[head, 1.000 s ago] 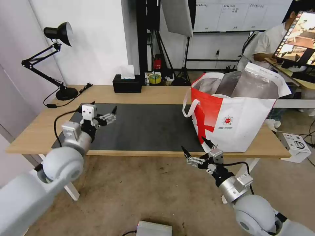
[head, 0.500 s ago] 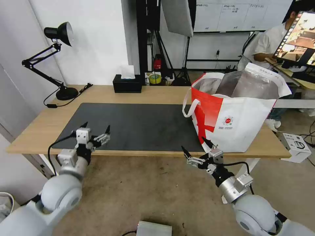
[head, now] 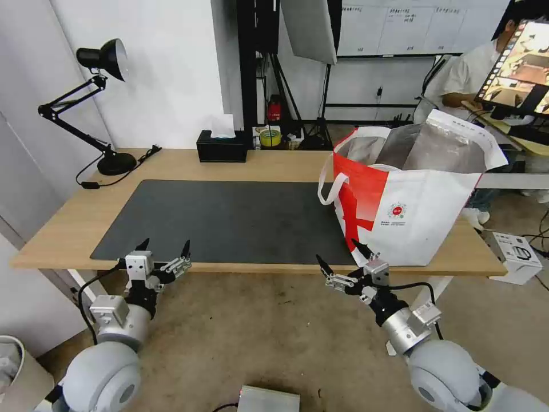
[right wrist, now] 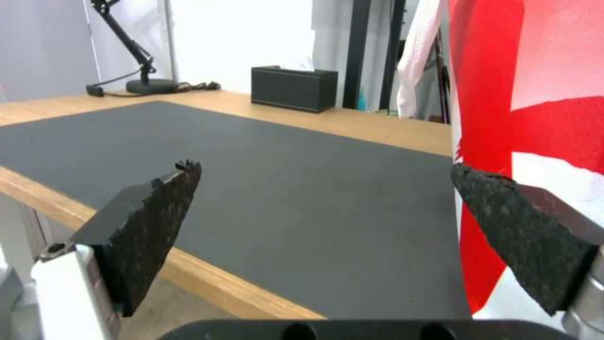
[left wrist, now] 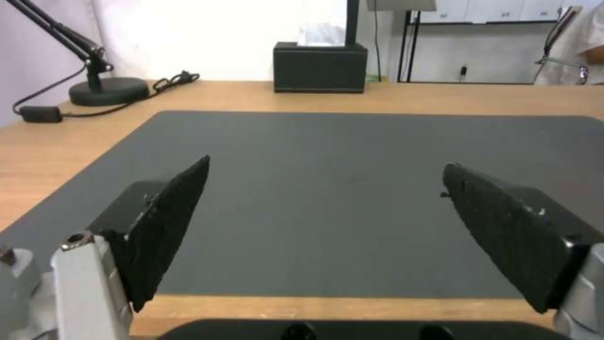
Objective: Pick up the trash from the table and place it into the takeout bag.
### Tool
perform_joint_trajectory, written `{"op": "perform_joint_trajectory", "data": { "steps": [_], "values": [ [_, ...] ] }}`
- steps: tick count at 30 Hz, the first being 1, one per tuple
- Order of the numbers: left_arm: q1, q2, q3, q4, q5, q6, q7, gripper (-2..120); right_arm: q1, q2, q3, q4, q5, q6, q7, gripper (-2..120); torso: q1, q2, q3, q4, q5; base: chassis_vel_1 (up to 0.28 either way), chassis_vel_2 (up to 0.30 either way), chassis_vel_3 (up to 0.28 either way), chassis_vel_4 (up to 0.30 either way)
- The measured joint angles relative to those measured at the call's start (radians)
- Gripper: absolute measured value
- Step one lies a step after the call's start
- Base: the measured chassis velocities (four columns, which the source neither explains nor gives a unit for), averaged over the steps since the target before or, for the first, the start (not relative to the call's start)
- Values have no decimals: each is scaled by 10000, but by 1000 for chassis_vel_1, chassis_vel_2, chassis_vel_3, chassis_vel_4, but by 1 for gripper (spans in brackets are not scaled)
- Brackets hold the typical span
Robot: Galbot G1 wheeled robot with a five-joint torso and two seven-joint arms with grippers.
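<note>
Both grippers, left gripper (head: 163,250) lower left and right gripper (head: 338,260) lower centre, hang released off the table (head: 274,161). Takeout bag (head: 412,206) stands right. Judgement: confirm mat (head: 229,220) bare, hold clear.

Left arm reaches forward from the lower left, elbow joint big and round near the bottom edge, wrist angled upward. Left gripper (head: 164,248) hangs at the level of the near desk edge, just in front of it, fingers spread wide and pointing forward and up. Left wrist view confirms it: both dark fingertips (left wrist: 170,212) stand well apart with nothing between them. Right arm comes in from the lower right, forearm slanting up and left. Right gripper (head: 339,256) sits just off the desk's front edge, jaws wide apart, empty.
</note>
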Motion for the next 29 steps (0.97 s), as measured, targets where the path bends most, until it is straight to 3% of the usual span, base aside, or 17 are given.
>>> {"op": "perform_joint_trajectory", "data": {
  "steps": [29],
  "values": [
    [-4,-57,20,-83,-114,25,40,100,0,0,0,0,0,0,0,100,1,-1,1,0,-1,0,0,0,0]
  ]
}}
